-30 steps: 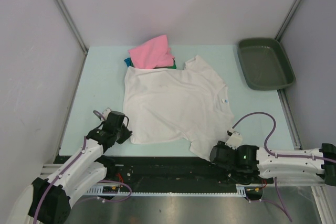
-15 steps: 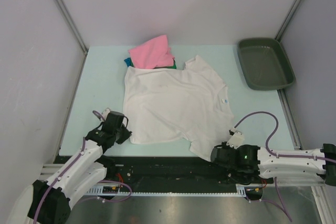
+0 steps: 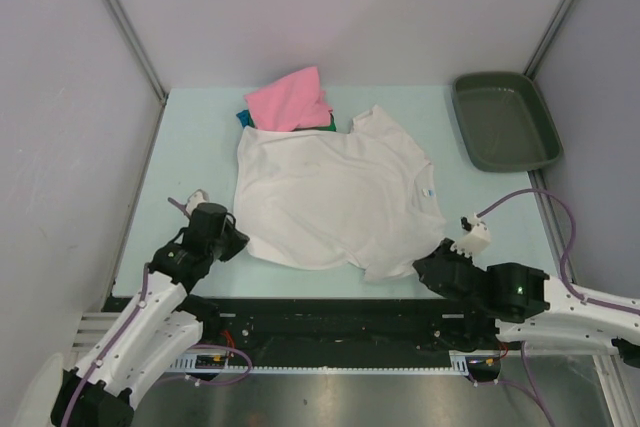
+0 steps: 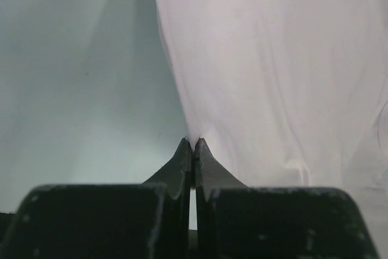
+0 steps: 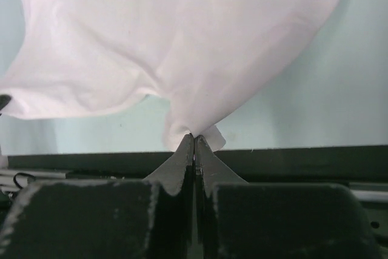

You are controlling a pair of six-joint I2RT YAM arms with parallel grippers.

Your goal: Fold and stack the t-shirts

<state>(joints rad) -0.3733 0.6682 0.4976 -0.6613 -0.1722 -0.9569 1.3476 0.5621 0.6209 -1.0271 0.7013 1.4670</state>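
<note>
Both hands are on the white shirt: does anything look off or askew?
Nothing is spilled or damaged. The white t-shirt lies askew, collar toward the right, far edge against the pink t-shirt. The left hand and right hand each pinch its near edge.

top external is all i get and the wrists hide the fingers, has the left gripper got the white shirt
Observer: Yes. In the left wrist view the left gripper is shut on the edge of the white shirt.
Operator: and the right one
Observer: The right wrist view shows the right gripper shut too, pinching a bunched bit of the shirt's edge.
Operator: deep bite or shallow
Observer: It looks shallow: only a small tab of cloth pokes out beside the pinch, and the rest fans away from it.
</note>
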